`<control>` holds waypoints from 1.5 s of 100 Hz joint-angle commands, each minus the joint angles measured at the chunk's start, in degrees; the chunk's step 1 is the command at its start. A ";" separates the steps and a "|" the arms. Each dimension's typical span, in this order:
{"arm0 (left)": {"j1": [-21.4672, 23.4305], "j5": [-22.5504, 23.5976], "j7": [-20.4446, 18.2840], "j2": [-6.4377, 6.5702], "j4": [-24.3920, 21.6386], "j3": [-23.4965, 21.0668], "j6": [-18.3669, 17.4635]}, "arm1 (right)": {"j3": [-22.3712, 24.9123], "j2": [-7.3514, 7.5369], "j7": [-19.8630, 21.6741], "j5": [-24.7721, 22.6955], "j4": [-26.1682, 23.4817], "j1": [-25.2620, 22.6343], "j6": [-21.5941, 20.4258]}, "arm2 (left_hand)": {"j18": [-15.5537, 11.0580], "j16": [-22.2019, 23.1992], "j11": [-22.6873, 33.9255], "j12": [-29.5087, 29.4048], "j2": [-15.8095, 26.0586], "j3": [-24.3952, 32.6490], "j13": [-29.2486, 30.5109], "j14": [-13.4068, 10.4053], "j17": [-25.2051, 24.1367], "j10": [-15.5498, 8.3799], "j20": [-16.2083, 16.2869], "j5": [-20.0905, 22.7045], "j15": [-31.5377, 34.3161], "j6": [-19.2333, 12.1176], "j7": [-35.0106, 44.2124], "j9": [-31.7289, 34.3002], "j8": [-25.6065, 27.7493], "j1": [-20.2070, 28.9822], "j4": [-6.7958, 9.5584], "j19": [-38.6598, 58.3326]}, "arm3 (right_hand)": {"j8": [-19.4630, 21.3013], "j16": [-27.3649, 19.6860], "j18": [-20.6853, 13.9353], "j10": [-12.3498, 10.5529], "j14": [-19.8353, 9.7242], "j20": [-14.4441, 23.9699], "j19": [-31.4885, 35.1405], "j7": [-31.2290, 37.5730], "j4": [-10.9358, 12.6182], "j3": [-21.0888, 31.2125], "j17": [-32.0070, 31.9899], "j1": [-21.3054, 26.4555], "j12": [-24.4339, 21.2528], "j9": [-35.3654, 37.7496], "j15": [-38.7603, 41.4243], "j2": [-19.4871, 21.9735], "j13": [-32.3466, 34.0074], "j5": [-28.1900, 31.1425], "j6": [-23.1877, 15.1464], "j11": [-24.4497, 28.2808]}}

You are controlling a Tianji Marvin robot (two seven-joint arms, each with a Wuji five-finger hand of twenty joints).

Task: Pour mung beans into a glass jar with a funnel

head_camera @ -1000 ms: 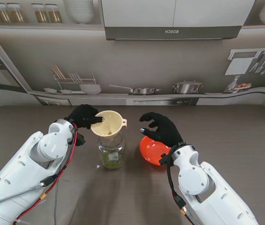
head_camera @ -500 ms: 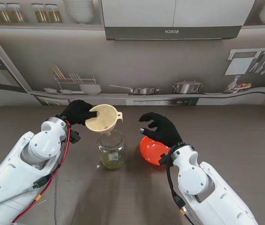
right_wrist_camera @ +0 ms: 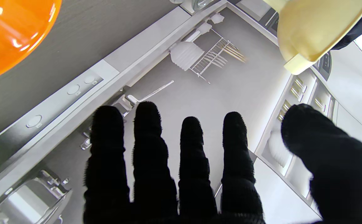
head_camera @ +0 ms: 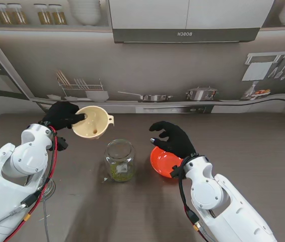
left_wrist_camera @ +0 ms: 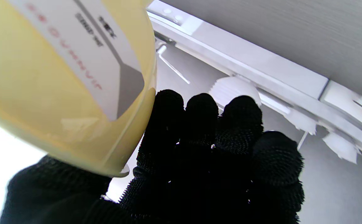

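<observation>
My left hand is shut on the rim of a cream funnel, held in the air to the left of and beyond the glass jar. The jar stands upright at the table's middle with green mung beans in its bottom and its mouth uncovered. The funnel fills the left wrist view beside my gloved fingers. My right hand hovers open above the orange bowl, fingers spread. In the right wrist view the bowl and the funnel both show.
A printed kitchen backdrop rises behind the brown table. A small white speck lies on the table near the jar's base. Red and black cables hang along my left arm.
My left hand has lifted the funnel out of the jar's mouth and carried it left and away from me. The right hand and the orange bowl have stayed put.
</observation>
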 commanded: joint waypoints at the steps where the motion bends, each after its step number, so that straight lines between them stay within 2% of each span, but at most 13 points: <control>1: 0.52 0.70 -0.09 0.35 -0.67 -0.80 0.29 | -0.22 -0.29 0.73 -0.01 -0.09 -0.17 -0.20 | -0.40 0.87 -0.18 -0.12 1.76 -0.64 1.72 0.74 0.17 0.87 0.77 0.33 -0.32 -0.43 -0.08 0.40 0.64 3.17 -1.06 -0.76 | 0.87 -0.22 0.38 0.62 -0.46 0.19 1.31 0.05 1.70 -0.44 -0.19 -2.05 0.08 -0.18 0.32 1.12 0.91 0.23 0.08 0.57; 20: 1.37 5.33 0.58 0.73 0.20 -2.14 -0.45 | -0.31 -0.30 0.68 -0.07 0.03 -0.12 -0.28 | -0.40 0.82 -0.28 -0.16 1.81 -0.76 1.61 0.57 0.18 0.84 0.90 0.33 -0.46 -0.63 -0.12 0.29 0.69 3.05 -1.05 -0.87 | 0.87 -0.22 0.32 0.61 -0.54 0.17 1.36 0.08 1.71 -0.43 -0.16 -2.04 0.06 -0.22 0.38 1.16 0.98 0.27 0.04 0.56; 52: 1.52 15.68 2.68 1.62 4.75 -1.93 -3.17 | -0.42 -0.44 0.22 -0.01 0.40 0.05 -0.39 | -0.60 0.70 -0.42 -0.22 2.02 -0.83 1.47 0.35 0.13 0.54 1.02 0.00 -0.60 -1.11 -0.18 0.05 0.68 2.81 -1.05 -1.06 | 0.86 -0.21 0.37 0.64 -0.41 0.12 1.38 0.16 1.70 -0.35 -0.22 -2.00 0.07 -0.15 0.44 1.17 1.01 0.30 0.18 0.65; 83: 0.09 23.53 4.48 2.61 10.21 1.66 -6.28 | -0.40 -0.50 0.01 0.04 0.65 0.15 -0.41 | -1.28 0.41 -0.46 -0.30 2.44 -1.07 1.36 -0.56 0.09 -0.26 0.85 -0.26 -0.93 -2.01 0.04 -0.19 0.57 2.14 -1.12 -1.52 | 0.83 -0.21 0.39 0.62 -0.39 0.08 1.45 0.22 1.71 -0.33 -0.19 -2.03 0.05 -0.15 0.49 1.26 1.05 0.36 0.18 0.68; 126: -2.12 32.35 7.86 3.70 15.64 7.40 -6.48 | -0.32 -0.49 0.06 0.23 0.62 0.05 -0.54 | -1.79 0.02 -0.41 -0.39 2.92 -1.55 1.46 -1.32 0.32 -1.14 0.51 -0.83 -1.18 -3.02 0.62 -0.48 0.01 1.47 -0.98 -1.68 | 0.80 -0.21 0.45 0.76 -0.50 0.03 1.48 0.27 1.73 -0.39 -0.26 -2.13 0.05 -0.09 0.54 1.54 1.07 0.38 0.35 0.74; 150: -3.17 37.81 9.12 4.71 17.78 9.47 -8.05 | -0.08 -0.45 0.22 0.32 0.15 -0.25 -0.26 | -2.54 -0.25 -0.29 -0.50 3.11 -1.63 1.62 -2.11 0.57 -1.73 0.17 -1.20 -1.30 -3.79 1.06 -0.61 -0.32 0.92 -0.89 -1.68 | 0.78 -0.22 0.41 0.75 -0.42 0.02 1.50 0.30 1.77 -0.39 -0.29 -2.12 0.03 -0.11 0.53 1.68 1.01 0.40 0.36 0.73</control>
